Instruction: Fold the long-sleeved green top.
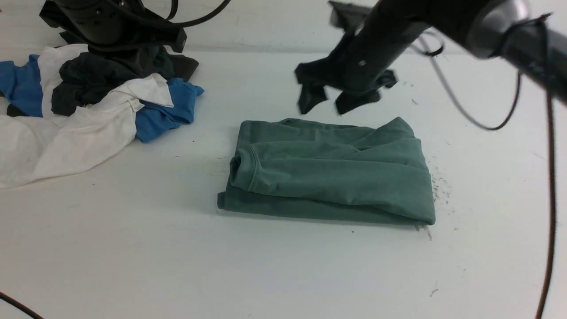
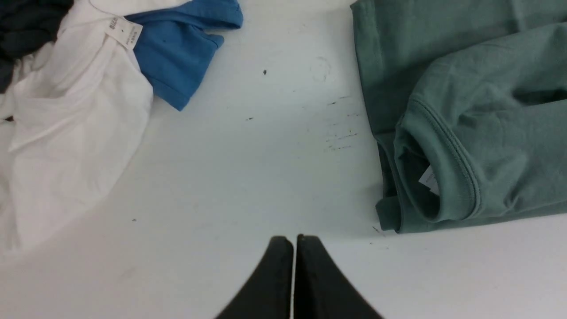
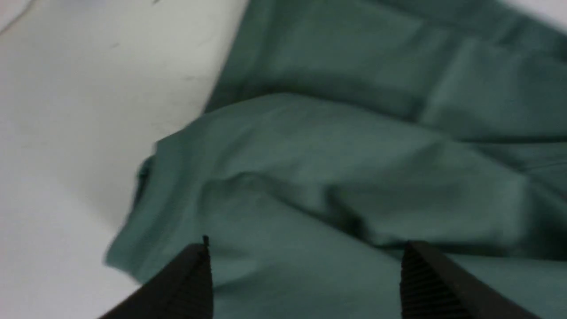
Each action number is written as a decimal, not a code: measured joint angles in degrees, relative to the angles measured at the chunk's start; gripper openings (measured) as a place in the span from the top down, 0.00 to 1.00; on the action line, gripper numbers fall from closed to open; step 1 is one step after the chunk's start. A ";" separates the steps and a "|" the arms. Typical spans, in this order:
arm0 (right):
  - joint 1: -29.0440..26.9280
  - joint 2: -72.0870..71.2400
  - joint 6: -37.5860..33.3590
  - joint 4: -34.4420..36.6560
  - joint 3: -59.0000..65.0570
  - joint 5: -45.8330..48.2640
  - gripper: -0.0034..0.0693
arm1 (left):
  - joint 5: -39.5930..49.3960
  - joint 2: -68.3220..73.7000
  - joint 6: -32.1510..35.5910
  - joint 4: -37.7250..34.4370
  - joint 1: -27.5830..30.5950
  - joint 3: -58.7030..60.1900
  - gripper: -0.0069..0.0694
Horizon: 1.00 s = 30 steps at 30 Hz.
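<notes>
Sadly, neck label (image 2: pixel 429 179) on green top (image 1: pixel 332 173) unreadable; left hand (image 2: pixel 294 241) together, right hand (image 3: pixel 307 254) apart.

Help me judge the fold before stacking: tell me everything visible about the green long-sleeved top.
The muted sage-green, cotton-looking long-sleeved top lies folded into a compact layered rectangle, flat on the white table. Its ribbed crew neck faces the robot's left, a white neck label showing inside. Soft creases cross the upper layer; no print shows. Only the table touches it; the open right gripper hangs above its far edge.

Bright even light, soft shadows, right wrist view motion-blurred
</notes>
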 joint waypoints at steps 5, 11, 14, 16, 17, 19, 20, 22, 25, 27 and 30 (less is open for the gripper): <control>-6.24 -4.61 -0.06 -5.82 1.85 0.34 0.69 | -0.07 4.70 0.23 -3.86 0.00 0.00 0.91; -10.47 -12.22 -3.66 -6.11 13.08 0.52 0.96 | -0.19 10.75 3.98 -10.51 0.00 0.00 0.90; -11.82 -15.78 -5.99 -6.11 18.11 0.96 0.97 | -0.43 12.82 4.89 -12.14 0.00 0.00 0.86; -12.91 -18.64 -6.96 -6.19 20.83 1.32 0.97 | -1.00 14.67 5.26 -13.25 0.00 0.00 0.77; -13.07 -19.21 -7.57 -6.24 21.01 1.34 0.97 | -1.67 15.21 5.56 -13.52 0.00 0.00 0.74; -13.14 -19.71 -10.70 -6.00 21.14 1.34 0.95 | -3.28 15.96 6.07 -13.98 0.00 0.00 0.67; -13.14 -19.71 -11.20 -5.79 21.14 1.34 0.95 | -3.43 15.96 6.10 -14.04 0.00 0.00 0.66; -13.14 -19.16 -17.28 -4.62 21.14 1.14 0.88 | -5.61 16.27 6.60 -14.12 0.00 0.00 0.57; -13.14 -17.32 -20.82 -3.70 21.14 -0.11 0.78 | -8.85 16.68 6.88 -14.49 0.00 0.00 0.46; -13.14 -14.51 -22.06 -2.76 21.25 -1.41 0.62 | -12.78 17.52 6.99 -16.75 0.00 0.00 0.38; -13.14 -12.37 -22.24 -1.61 21.23 -1.71 0.51 | -15.84 18.69 7.08 -19.37 0.00 0.00 0.33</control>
